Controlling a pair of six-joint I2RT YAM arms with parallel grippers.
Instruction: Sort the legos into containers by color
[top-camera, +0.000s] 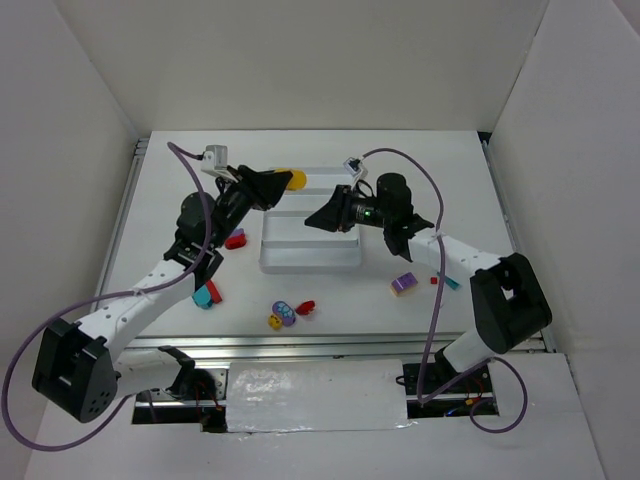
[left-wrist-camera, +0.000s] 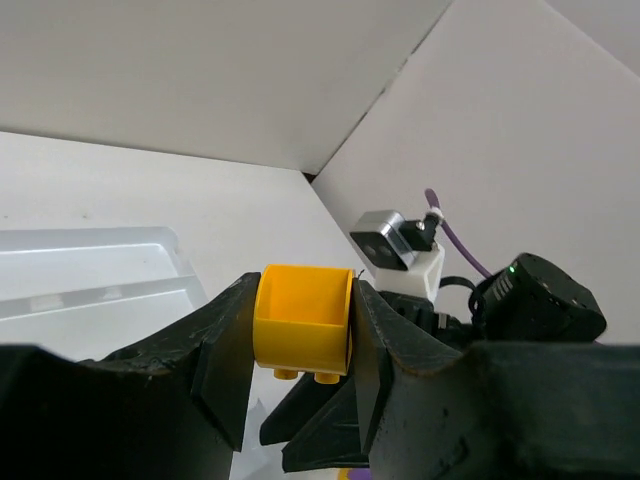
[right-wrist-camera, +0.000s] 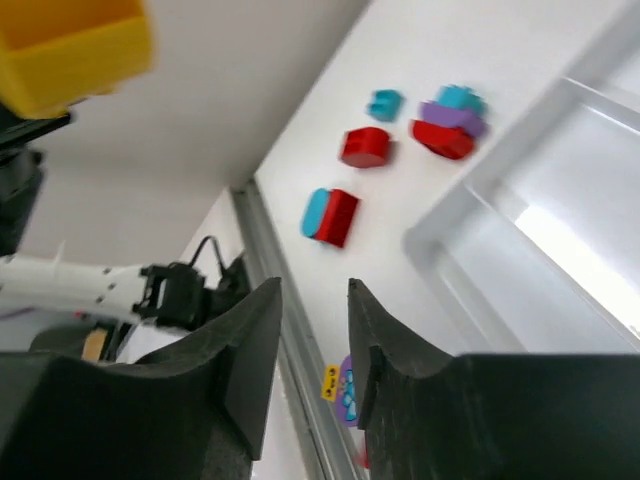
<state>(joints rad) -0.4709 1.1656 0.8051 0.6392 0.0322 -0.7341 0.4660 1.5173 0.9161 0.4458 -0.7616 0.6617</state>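
On the white table, the tray (top-camera: 310, 266) lies crosswise between the two arms, its four long compartments running left to right. Above its middle hangs the right gripper (top-camera: 312, 220), fingers partly open with nothing between them. The left gripper (top-camera: 283, 183) reaches over the tray's far left corner and pinches a yellow brick (left-wrist-camera: 303, 330) by its two side walls, studs pointing down in the wrist view. The brick is in the air, seemingly above the farthest compartment. Other legos lie loose on the table, among them a red one (top-camera: 236, 240) just left of the tray and a purple one (top-camera: 404, 284) to its right.

The step in hand looks like dropping the yellow brick into its container. To do it well, the left arm should centre the brick between the far wall and the first divider, sink low before spreading its fingers so that the brick cannot bounce out, and keep off the right gripper nearby.
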